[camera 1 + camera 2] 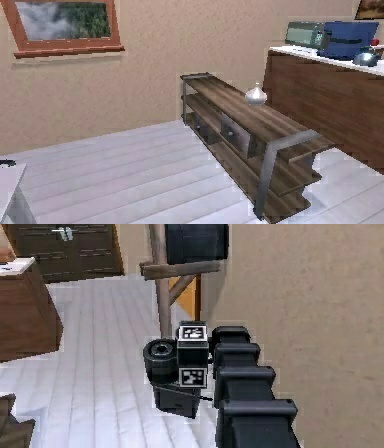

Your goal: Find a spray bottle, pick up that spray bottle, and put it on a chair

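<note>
In the arm side view my arm (255,404) rises as a dark square bar along the tan wall. Two white marker squares (190,354) stand at its far end, and the gripper (160,364) is a dark round body just left of them, over pale plank floor. I cannot make out its fingers, so I cannot tell whether it holds anything. Beyond it stands a wooden post with a crossbar (160,274) carrying a black padded block (195,242). In the forward view a small grey round-bellied vessel (257,95) sits on top of a low wooden shelf unit (250,130).
A wooden counter (330,95) with dark blue appliances (335,38) stands at the forward view's right. A framed picture (65,25) hangs on the tan wall. A brown cabinet (20,314) and a dark cupboard (65,249) lie at the arm side view's left. Pale floor lies between them.
</note>
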Available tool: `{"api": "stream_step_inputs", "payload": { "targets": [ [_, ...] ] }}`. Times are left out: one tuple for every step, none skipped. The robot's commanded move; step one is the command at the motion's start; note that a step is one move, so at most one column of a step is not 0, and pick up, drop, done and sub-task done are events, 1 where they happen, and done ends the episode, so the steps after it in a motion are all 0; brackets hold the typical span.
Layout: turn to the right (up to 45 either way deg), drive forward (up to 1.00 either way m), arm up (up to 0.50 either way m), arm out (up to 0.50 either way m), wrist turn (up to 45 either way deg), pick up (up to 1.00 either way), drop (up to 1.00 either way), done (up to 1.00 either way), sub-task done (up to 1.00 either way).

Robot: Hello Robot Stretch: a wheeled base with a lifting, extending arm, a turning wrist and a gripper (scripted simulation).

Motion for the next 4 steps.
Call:
{"api": "stream_step_inputs", "payload": {
  "targets": [
    [3.0,0.00,0.00,0.00,0.0,0.00,0.00,0.00,0.00],
    [0.0,0.10,0.00,0.00,0.0,0.00,0.00,0.00,0.00],
    [-45.0,0.00,0.00,0.00,0.0,0.00,0.00,0.00,0.00],
    [-45.0,0.00,0.00,0.00,0.0,0.00,0.00,0.00,0.00]
  ]
}}
